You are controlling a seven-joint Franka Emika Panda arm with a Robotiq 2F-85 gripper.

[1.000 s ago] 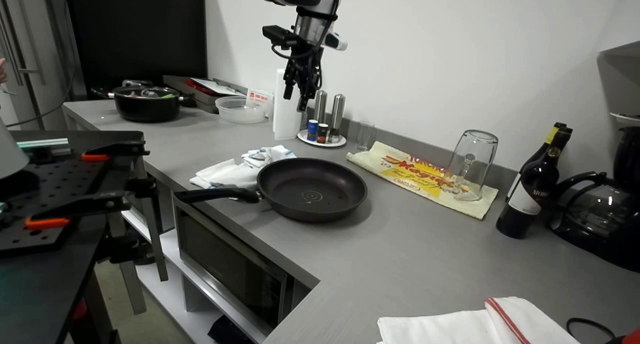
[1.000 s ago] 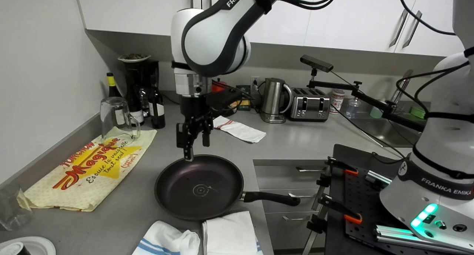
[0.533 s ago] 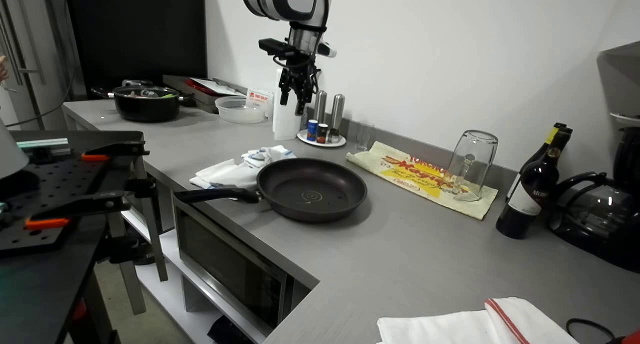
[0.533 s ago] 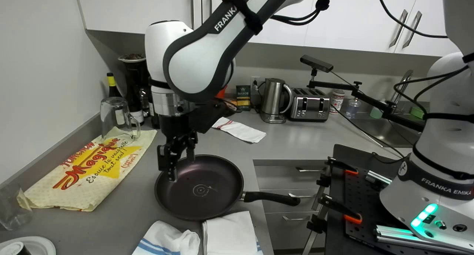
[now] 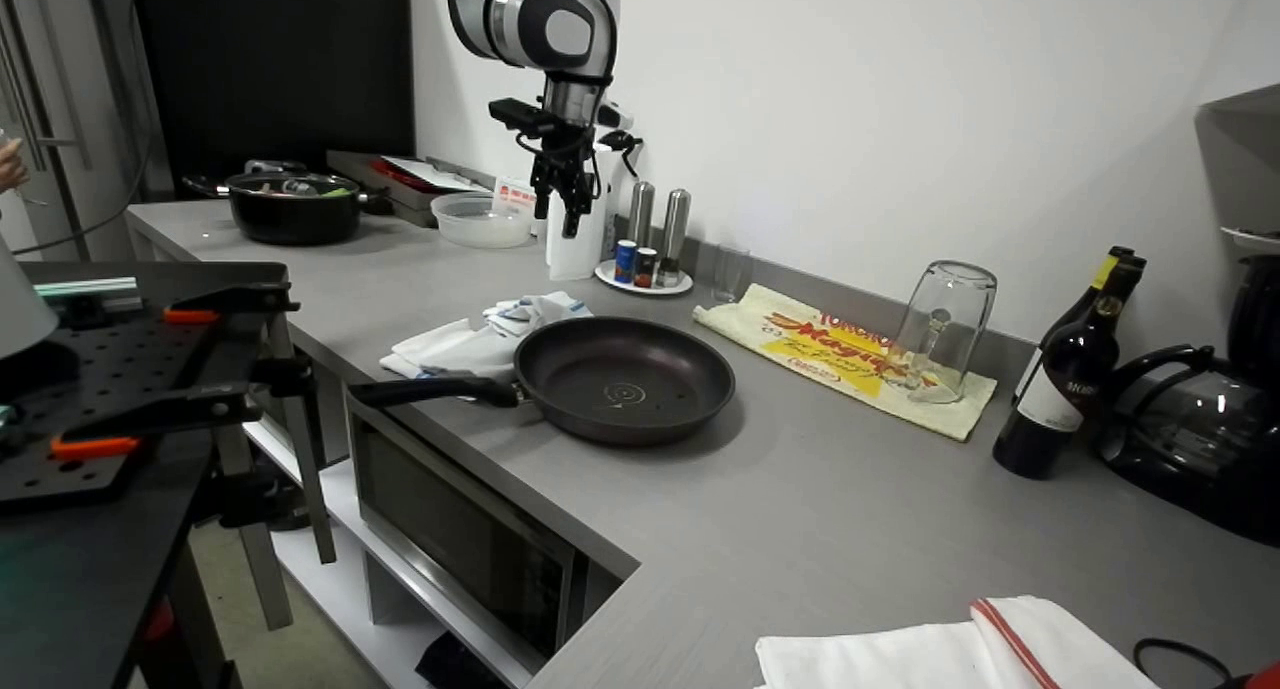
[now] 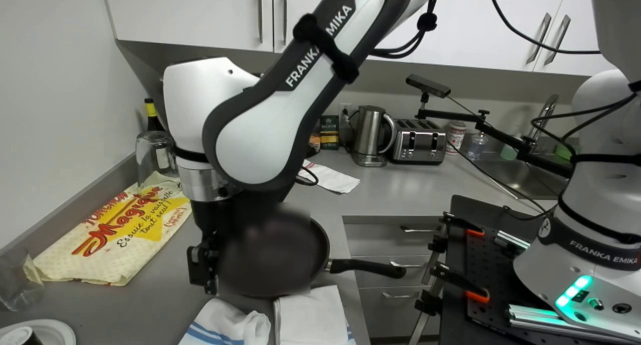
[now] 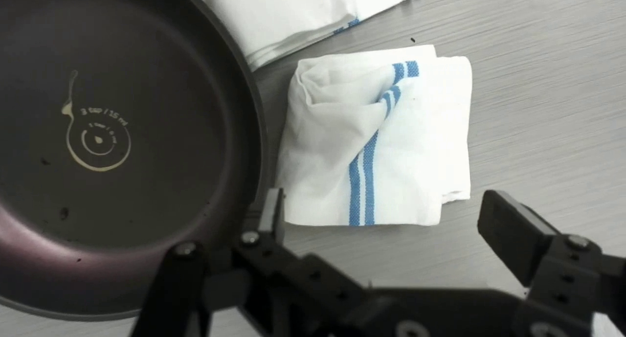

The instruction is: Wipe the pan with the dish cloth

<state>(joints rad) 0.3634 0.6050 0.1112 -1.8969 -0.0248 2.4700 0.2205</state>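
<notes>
A black frying pan stands on the grey counter; its bowl fills the left of the wrist view, with a few dark specks inside. A folded white cloth with blue stripes lies right beside the pan; it also shows in both exterior views. A second folded white cloth lies next to it, touching or close to the pan rim. My gripper is open and empty, above the counter near the striped cloth. A blur hides part of the pan in an exterior view.
A yellow printed towel with an upturned glass mug lies along the wall. A plate of shakers, a small glass and a paper roll stand behind. Wine bottles are farther along. The pan handle overhangs the counter edge.
My arm and open gripper have moved away from above the pan and lower, toward the two folded cloths. The pan and the cloths have not moved.
</notes>
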